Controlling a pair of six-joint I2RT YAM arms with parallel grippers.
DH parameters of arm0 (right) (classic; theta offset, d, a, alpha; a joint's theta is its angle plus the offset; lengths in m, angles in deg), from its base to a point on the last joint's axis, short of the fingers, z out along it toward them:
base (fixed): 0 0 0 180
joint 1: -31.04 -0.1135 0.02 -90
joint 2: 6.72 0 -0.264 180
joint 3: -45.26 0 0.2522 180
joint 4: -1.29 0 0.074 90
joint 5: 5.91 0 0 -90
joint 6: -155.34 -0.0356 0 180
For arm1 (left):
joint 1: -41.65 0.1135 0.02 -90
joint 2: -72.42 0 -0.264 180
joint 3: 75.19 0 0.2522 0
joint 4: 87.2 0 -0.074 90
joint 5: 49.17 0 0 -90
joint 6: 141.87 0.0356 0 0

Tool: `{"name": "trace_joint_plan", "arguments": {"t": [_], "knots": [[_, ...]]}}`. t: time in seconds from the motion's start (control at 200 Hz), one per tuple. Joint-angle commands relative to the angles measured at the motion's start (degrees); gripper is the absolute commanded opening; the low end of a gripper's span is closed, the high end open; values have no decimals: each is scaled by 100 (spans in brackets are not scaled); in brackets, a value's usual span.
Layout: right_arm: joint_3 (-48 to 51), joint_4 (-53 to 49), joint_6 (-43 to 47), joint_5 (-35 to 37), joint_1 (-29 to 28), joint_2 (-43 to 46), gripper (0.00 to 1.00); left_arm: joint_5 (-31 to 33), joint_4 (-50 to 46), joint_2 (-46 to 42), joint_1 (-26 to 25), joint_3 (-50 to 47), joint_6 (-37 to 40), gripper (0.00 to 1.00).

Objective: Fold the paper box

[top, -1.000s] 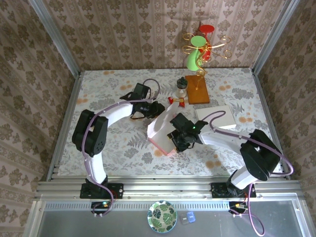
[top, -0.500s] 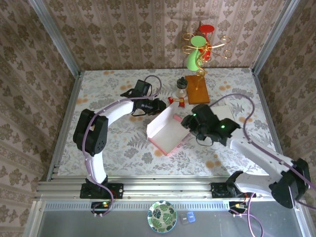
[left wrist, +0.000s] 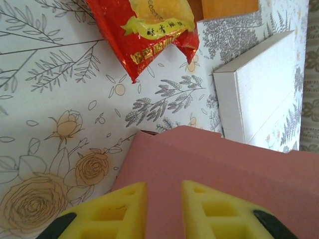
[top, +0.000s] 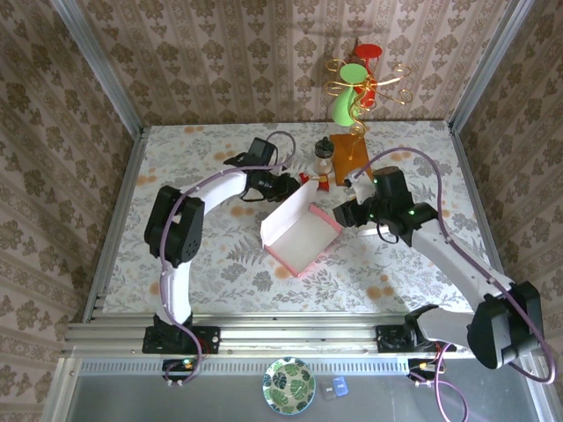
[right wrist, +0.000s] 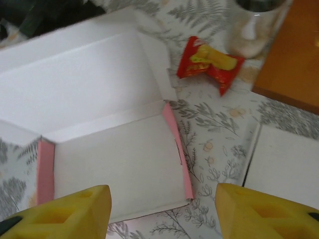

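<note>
Lying open on the flowered table (top: 202,255), nearer the arm bases than the orange wooden block (top: 352,158) and to that block's left, the paper box (top: 299,236) shows its white inner face upward; its floor panel lies flat, with pink strips showing along its two short sides in the right wrist view; its large panel on the side toward the block's far-left is tipped up off the table, white face turned to the box's floor and pink face turned outward; the left gripper (top: 286,186) sits left of the block, at the top edge of that raised panel on its pink side; in the left wrist view its yellow fingers (left wrist: 124,211) stand a narrow gap apart right in front of the pink card, nothing pinched between them, though whether their tips touch the card I cannot tell; the right gripper (top: 343,215) hangs just on the near side of the block, above the box edge that faces the block; its jaws are spread wide and released, with only the white floor of the box seen below them; a red snack packet (top: 315,180) lies just left of the block's near end, apart from the box; a small jar (top: 325,156) with a dark lid stands just beside the block's left edge; a white square card (right wrist: 289,164) lies flat on the near side of the block, close by it.
</note>
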Motion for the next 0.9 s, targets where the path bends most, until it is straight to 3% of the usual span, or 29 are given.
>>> {"name": "trace_joint_plan", "arguments": {"t": [0.0, 0.28, 0.895], "knots": [[-49, 301, 1154, -532, 98, -290, 62, -324, -249, 104, -109, 306, 261, 25], [-484, -14, 1792, -750, 274, -895, 64, -588, -336, 327, -344, 613, 343, 25], [-1196, -103, 1978, -702, 388, -1916, 61, -554, -594, 329, -446, 700, 544, 25]]}}
